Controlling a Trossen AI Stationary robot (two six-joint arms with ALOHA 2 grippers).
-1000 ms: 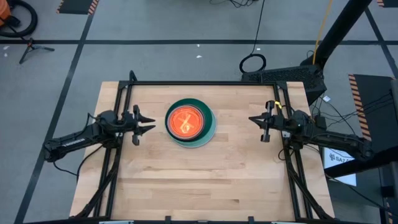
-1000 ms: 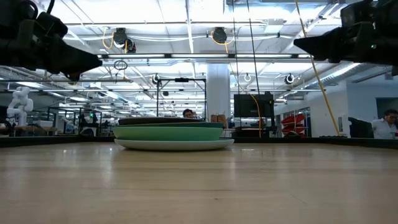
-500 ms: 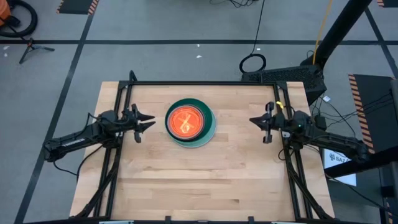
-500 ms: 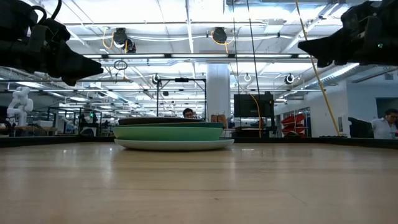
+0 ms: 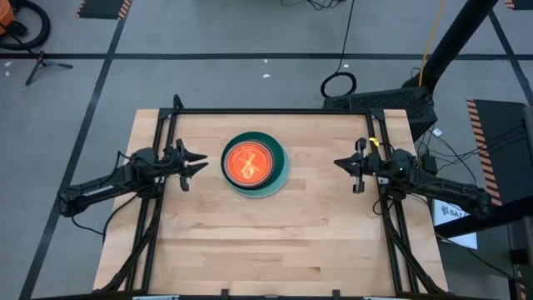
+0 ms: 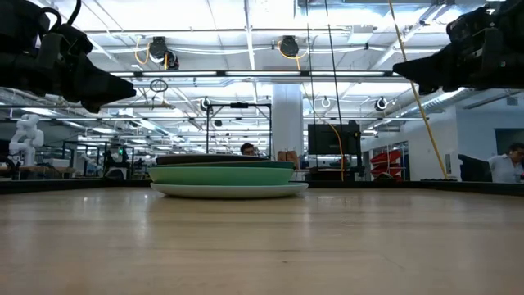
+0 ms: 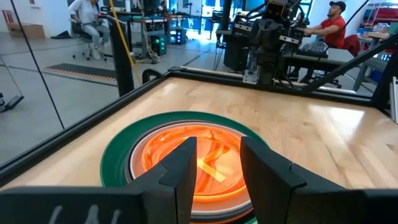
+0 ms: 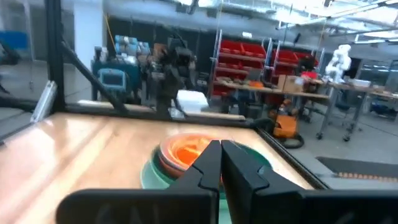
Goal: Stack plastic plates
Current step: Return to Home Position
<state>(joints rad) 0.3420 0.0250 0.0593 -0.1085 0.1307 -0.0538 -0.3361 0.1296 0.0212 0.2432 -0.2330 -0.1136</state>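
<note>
Light wooden counter (image 5: pixel 275 242) fills mid-frame. One stack of round plastic plates (image 5: pixel 254 164) sits just above centre. Translucent orange plate (image 5: pixel 246 162) on top, dark green rim (image 5: pixel 280 148) ringing it, paler green edge (image 5: pixel 270 192) showing at the stack's lower right. Left gripper (image 5: pixel 202 164) is left of the stack, not touching, jaws slightly parted. Right gripper (image 5: pixel 337 162) is well to the right of the stack, jaws drawn to a point.

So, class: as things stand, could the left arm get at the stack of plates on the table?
Probably yes. The left arm hovers beside the stack of plates, jaws open and pointing at it; only bare table lies between them.
</note>
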